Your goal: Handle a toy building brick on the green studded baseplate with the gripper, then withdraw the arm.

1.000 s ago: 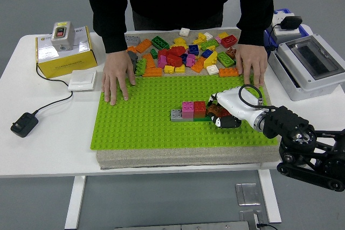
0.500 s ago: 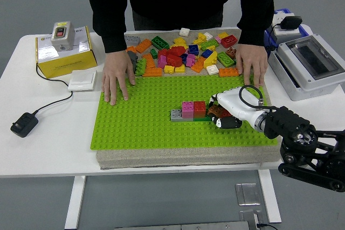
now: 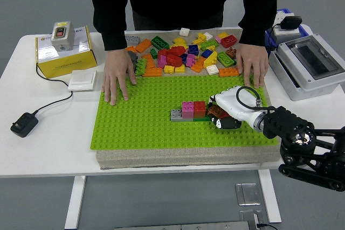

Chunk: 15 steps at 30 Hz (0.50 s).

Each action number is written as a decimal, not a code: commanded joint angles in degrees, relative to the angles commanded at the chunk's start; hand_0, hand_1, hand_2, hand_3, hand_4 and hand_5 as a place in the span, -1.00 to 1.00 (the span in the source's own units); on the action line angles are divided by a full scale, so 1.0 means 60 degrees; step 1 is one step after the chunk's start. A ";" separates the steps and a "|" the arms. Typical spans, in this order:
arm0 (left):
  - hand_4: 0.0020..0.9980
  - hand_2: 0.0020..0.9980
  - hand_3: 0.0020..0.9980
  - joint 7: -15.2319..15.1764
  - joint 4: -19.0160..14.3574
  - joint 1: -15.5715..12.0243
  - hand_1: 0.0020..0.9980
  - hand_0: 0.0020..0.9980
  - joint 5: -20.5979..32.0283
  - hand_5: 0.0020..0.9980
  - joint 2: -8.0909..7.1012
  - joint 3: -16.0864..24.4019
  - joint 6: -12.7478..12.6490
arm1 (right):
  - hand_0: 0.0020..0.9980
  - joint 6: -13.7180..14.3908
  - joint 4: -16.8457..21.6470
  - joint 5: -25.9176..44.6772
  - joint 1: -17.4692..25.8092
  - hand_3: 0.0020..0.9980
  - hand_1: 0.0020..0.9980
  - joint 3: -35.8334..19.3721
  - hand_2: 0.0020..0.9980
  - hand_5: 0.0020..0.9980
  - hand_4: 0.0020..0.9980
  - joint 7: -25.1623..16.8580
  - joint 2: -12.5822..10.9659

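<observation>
A green studded baseplate (image 3: 140,122) lies on a grey pad in the middle of the table. On it stands a short row of bricks: grey (image 3: 176,115), pink (image 3: 187,109) and red (image 3: 199,108). My right hand (image 3: 222,117), white with black fingers, reaches in from the right and is curled around a brown brick (image 3: 217,111) at the row's right end, down on the plate. My left arm is out of view.
A person stands at the far side with one hand (image 3: 117,76) on the plate's left corner and the other (image 3: 251,64) on its right corner. Loose bricks (image 3: 183,52) lie between them. A yellow box (image 3: 64,52), black adapter (image 3: 24,124) and grey enclosure (image 3: 310,63) flank the plate.
My right hand stays on the brown brick; the forearm has shifted very slightly. The person's hands have not moved.
</observation>
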<state>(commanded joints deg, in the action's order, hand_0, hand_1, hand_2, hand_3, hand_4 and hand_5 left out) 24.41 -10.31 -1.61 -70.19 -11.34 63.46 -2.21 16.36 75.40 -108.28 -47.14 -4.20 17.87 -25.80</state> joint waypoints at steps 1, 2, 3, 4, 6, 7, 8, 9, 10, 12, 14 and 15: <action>-0.85 0.17 0.31 -0.0003 0.0000 0.0003 0.33 0.38 0.0002 0.29 -0.0001 -0.0004 0.0000 | -0.75 -0.0004 -0.0028 -0.0080 -0.0024 0.24 -0.69 0.0033 -0.03 -0.29 -0.10 -0.0006 0.0009; -0.85 0.17 0.31 -0.0005 0.0000 0.0004 0.33 0.38 0.0006 0.29 -0.0001 -0.0010 0.0000 | -0.75 -0.0005 -0.0050 -0.0141 -0.0043 0.24 -0.69 0.0057 -0.03 -0.29 -0.10 -0.0012 0.0016; -0.85 0.17 0.31 -0.0008 0.0000 0.0005 0.33 0.38 0.0011 0.29 -0.0002 -0.0017 -0.0001 | -0.75 -0.0006 -0.0077 -0.0211 -0.0065 0.24 -0.69 0.0084 -0.03 -0.29 -0.10 -0.0020 0.0023; -0.85 0.17 0.31 -0.0011 0.0000 0.0005 0.33 0.38 0.0013 0.29 -0.0001 -0.0021 -0.0002 | -0.75 -0.0007 -0.0097 -0.0264 -0.0083 0.24 -0.69 0.0104 -0.03 -0.29 -0.10 -0.0026 0.0025; -0.85 0.17 0.31 -0.0020 0.0000 0.0004 0.33 0.38 0.0029 0.29 -0.0001 -0.0038 -0.0004 | -0.75 -0.0006 -0.0126 -0.0365 -0.0121 0.24 -0.69 0.0144 -0.03 -0.29 -0.10 -0.0037 0.0016; -0.85 0.17 0.31 -0.0023 0.0000 0.0005 0.33 0.38 0.0034 0.29 -0.0002 -0.0045 -0.0004 | -0.74 -0.0004 -0.0135 -0.0402 -0.0142 0.24 -0.69 0.0163 -0.02 -0.29 -0.09 -0.0043 0.0007; -0.85 0.17 0.31 -0.0026 0.0000 0.0006 0.33 0.38 0.0037 0.29 -0.0003 -0.0050 -0.0004 | -0.74 -0.0002 -0.0141 -0.0425 -0.0156 0.24 -0.69 0.0177 -0.02 -0.29 -0.09 -0.0048 0.0001; -0.85 0.17 0.31 -0.0028 0.0000 0.0008 0.33 0.38 0.0037 0.29 -0.0004 -0.0053 -0.0004 | -0.74 0.0000 -0.0148 -0.0449 -0.0173 0.24 -0.69 0.0196 -0.02 -0.29 -0.09 -0.0053 -0.0007; -0.85 0.17 0.31 -0.0029 0.0000 0.0011 0.33 0.38 0.0038 0.29 -0.0006 -0.0055 -0.0004 | -0.74 0.0004 -0.0158 -0.0470 -0.0195 0.24 -0.69 0.0228 -0.02 -0.29 -0.09 -0.0061 -0.0015; -0.85 0.17 0.31 -0.0032 0.0000 0.0019 0.33 0.38 0.0037 0.29 -0.0010 -0.0058 -0.0003 | -0.74 0.0012 -0.0180 -0.0490 -0.0227 0.24 -0.69 0.0291 -0.02 -0.29 -0.09 -0.0077 -0.0023; -0.86 0.17 0.31 -0.0035 0.0000 0.0027 0.33 0.38 0.0037 0.29 -0.0013 -0.0065 -0.0002 | -0.74 0.0020 -0.0211 -0.0513 -0.0263 0.23 -0.69 0.0378 -0.01 -0.29 -0.09 -0.0099 -0.0023; -0.86 0.17 0.31 -0.0037 0.0000 0.0030 0.33 0.38 0.0038 0.29 -0.0014 -0.0069 -0.0001 | -0.74 0.0027 -0.0226 -0.0528 -0.0279 0.23 -0.69 0.0422 -0.01 -0.29 -0.09 -0.0111 -0.0024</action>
<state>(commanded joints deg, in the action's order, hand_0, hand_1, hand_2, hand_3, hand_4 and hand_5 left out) 24.19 -10.31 -1.43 -69.96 -11.42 63.05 -2.21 16.53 74.05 -111.45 -48.81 -1.66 17.20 -25.94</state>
